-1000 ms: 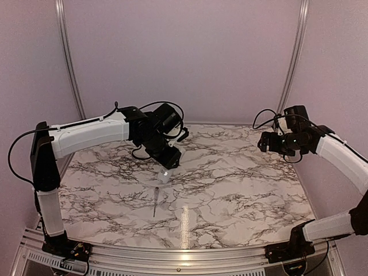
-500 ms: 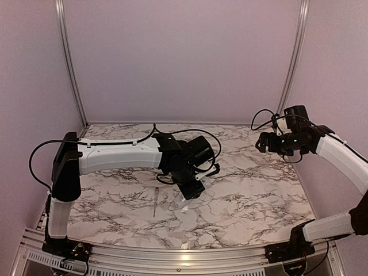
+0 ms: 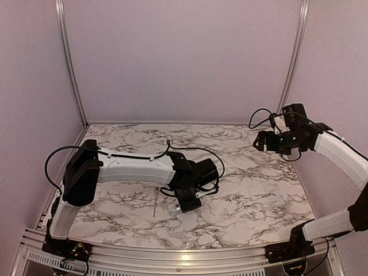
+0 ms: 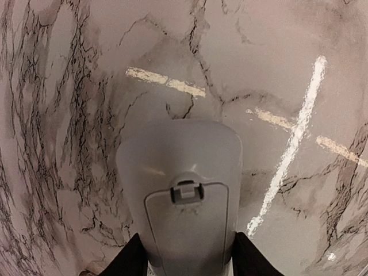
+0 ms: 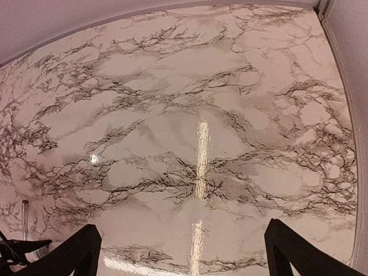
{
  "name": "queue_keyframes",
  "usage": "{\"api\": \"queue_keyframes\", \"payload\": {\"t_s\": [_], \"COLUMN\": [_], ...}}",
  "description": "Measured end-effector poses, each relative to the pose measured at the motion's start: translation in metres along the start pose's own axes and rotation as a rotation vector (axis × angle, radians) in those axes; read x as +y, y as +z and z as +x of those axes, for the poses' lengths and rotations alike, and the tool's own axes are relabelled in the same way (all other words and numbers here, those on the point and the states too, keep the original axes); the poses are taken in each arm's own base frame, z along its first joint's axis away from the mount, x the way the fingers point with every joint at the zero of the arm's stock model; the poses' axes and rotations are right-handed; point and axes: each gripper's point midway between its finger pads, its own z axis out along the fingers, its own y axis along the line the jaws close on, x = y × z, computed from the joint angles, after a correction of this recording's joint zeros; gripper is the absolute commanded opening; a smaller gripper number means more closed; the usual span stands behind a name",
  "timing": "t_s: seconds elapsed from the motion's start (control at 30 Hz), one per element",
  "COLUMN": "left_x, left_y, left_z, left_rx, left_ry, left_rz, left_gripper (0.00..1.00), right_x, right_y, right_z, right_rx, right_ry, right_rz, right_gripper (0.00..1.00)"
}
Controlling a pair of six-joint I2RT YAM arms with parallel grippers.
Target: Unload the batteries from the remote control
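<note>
While the left gripper (image 4: 188, 256) has its jaws part-way closed on the remote control (image 4: 181, 172), one dark finger (image 4: 133, 260) on each long side, the right gripper (image 5: 183, 244) hangs well apart over the far right of the table (image 3: 259, 195), jaws wide and holding nothing. The remote's long axis runs about level, crosswise to the left jaws, its rounded free end close to the marble; whether that end touches the surface I cannot tell. Its back faces the left wrist camera, showing the battery cover (image 4: 187, 230) shut, with the latch (image 4: 185, 192) at the end away from the fingers. No batteries show, so I judge them to be under that cover. The coming move turns on reaching that latch: the left arm is occupied with holding, so the free right arm would have to cross most of the table, and nothing lies in its path. A thin pen-like tool (image 3: 156, 201) lies just left of the held remote, near enough to be knocked if the remote is set down carelessly.
</note>
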Motion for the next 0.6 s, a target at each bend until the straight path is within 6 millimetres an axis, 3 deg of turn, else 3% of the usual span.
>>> {"api": "queue_keyframes", "payload": {"t_s": [0.13,0.6], "left_x": [0.0019,-0.007], "left_y": [0.0072,0.0102], "left_z": [0.0035,0.0012], "left_rx": [0.02,0.0], "left_ry": [0.01,0.039], "left_rz": [-0.023,-0.004], "left_gripper": [0.54,0.78], "right_x": [0.0009,0.0027], "right_y": [0.0021,-0.0015], "right_z": [0.0014,-0.0051], "right_rx": [0.009,-0.004], "right_ry": [0.001,0.0], "right_rz": [-0.006,-0.008], "right_gripper": [0.98,0.98]}}
